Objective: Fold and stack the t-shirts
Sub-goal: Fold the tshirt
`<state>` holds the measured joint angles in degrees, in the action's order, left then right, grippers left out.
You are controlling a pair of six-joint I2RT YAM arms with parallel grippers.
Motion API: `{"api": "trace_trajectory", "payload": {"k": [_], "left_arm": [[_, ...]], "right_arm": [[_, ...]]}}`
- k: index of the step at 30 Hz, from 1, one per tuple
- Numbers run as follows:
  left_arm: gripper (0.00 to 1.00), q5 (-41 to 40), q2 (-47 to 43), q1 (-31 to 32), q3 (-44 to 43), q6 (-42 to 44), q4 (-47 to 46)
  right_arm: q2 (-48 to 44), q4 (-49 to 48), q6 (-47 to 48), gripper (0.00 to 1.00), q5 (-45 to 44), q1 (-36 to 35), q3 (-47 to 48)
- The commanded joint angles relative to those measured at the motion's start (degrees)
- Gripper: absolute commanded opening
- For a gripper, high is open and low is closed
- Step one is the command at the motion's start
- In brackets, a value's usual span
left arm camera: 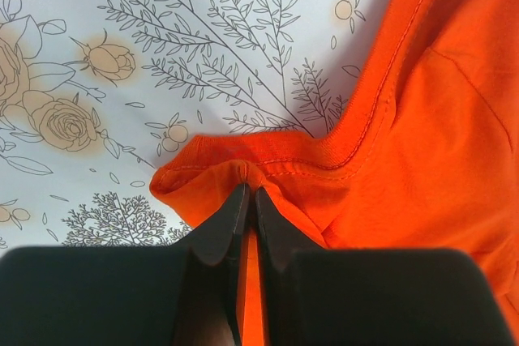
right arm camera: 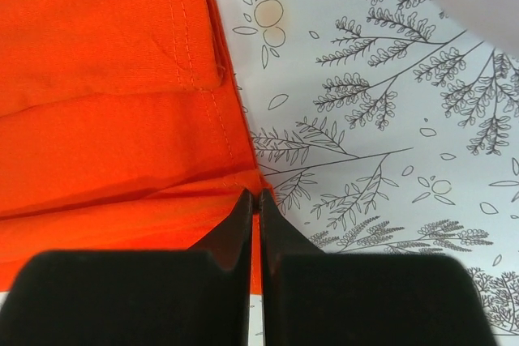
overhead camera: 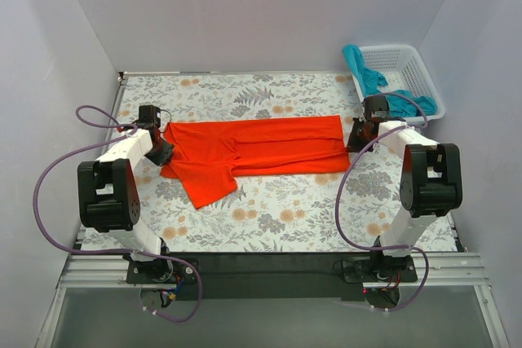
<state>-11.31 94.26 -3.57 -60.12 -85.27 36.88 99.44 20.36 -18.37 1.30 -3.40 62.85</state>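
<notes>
You are pinching the orange-red t-shirt (overhead camera: pixel 253 148) at both ends. Your left claw (left arm camera: pixel 251 194) is pressed together on a small bunch of cloth beside the neckline seam, and your right claw (right arm camera: pixel 253 196) is nipping the hem corner at the opposite end. The shirt is lying stretched lengthwise across the middle of the floral worktop (overhead camera: pixel 277 218), with a long fold running along it and one sleeve poking out toward you near the left end. The teal t-shirt (overhead camera: pixel 369 72) is sitting crumpled in the white basket (overhead camera: pixel 426 79) at the far right corner, partly draped over its rim.

Both grips are looking shallow, so a quick lift or a pull outward is likely to be slipping one end free and spilling the fold. You cannot tell whether the right claw is catching every layer, and a missed one would be sagging open. Uneven travel between your arms would be skewing the edges, and the loose sleeve may be dragging.
</notes>
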Motion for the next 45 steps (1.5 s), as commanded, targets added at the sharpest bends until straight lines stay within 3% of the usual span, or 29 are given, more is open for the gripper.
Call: {"api": "trace_trajectory", "payload": {"k": [1, 18, 29, 45], "left_arm": [[0.04, -1.1, -0.9, -0.5, 0.2, 0.5, -1.7], [0.02, -4.1, -13.5, -0.5, 1.7, -0.6, 6.3], [0.02, -1.2, -5.1, -0.1, -2.1, 1.8, 3.4], [0.02, -4.2, -1.5, 1.0, -5.7, 1.5, 1.8]], "right_arm": [[0.7, -2.4, -0.7, 0.01, 0.5, 0.1, -0.6], [0.4, -2.9, -0.2, 0.01, -0.2, 0.1, -0.9], [1.5, -3.4, -0.1, 0.01, 0.0, 0.1, -1.1], [2.3, -3.9, 0.1, 0.01, -0.9, 0.1, -1.6]]}}
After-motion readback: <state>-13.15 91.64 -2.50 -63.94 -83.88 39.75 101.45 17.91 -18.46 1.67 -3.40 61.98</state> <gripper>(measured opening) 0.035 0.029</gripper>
